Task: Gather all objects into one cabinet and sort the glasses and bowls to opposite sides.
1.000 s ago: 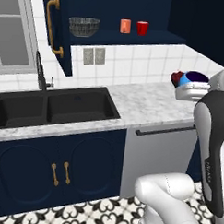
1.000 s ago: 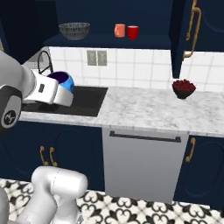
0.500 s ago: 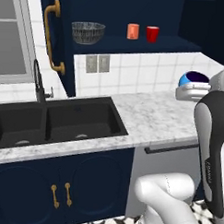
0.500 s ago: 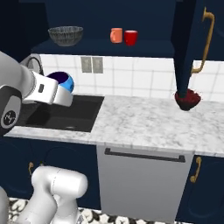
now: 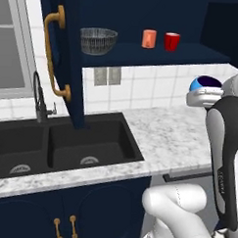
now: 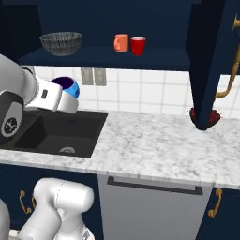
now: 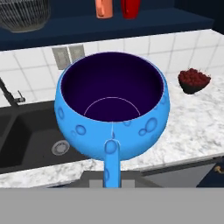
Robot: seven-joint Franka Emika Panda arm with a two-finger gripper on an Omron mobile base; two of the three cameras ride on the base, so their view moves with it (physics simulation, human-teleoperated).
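- Left base view: the open wall cabinet [image 5: 143, 56] already holds one wire-mesh bowl [image 5: 98, 40] at left and two cups, salmon-orange cup [image 5: 149, 39] and red cup [image 5: 171, 42], at right.
- Right base view: the gripper [image 6: 70, 96] is clamped on the single blue mug [image 6: 65, 86], above the counter, below the shelf.
- Hand view: that mug, I'd judge, is the last piece to shelve, beside the cups.

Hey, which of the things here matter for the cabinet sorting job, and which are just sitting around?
Part of the job:
- blue mug, gripped by the end effector
- wire-mesh bowl, on the cabinet shelf
- orange cup and red cup, side by side on that shelf

Just lying about:
- bowl of red fruit on the counter
- sink
- faucet
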